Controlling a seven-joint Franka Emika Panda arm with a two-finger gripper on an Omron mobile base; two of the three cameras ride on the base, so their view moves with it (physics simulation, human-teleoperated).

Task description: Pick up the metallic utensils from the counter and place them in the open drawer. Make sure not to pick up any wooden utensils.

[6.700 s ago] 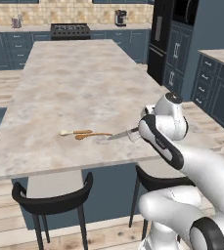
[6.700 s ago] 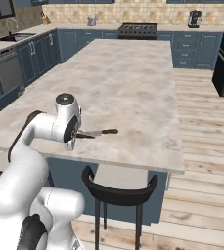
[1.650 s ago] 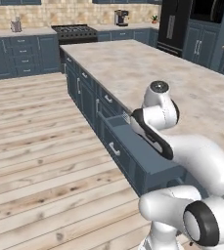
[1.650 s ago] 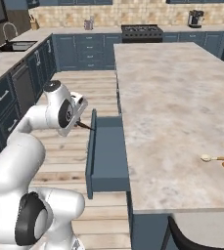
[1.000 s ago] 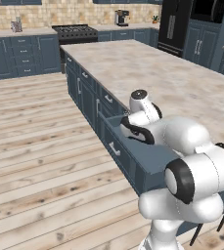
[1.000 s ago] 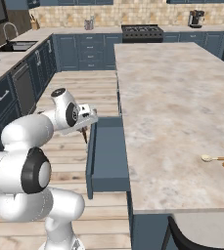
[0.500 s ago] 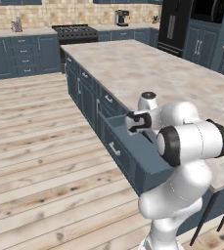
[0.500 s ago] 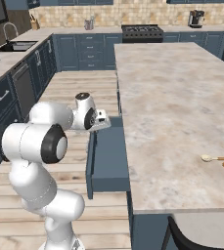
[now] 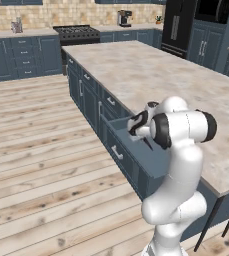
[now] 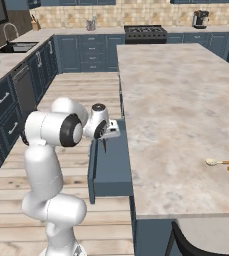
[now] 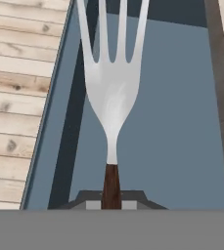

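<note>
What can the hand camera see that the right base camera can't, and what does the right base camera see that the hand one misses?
Hand view alone: the shiny fork close up, its prongs plain to see, pointing forward over the open drawer.

Right base view alone: the white arm, the counter, two wooden spoons lying near its right edge, and the stove far behind.

Both: the gripper shut on the fork's dark handle, the blue drawer beneath it, and the wooden floor beside the drawer.
</note>
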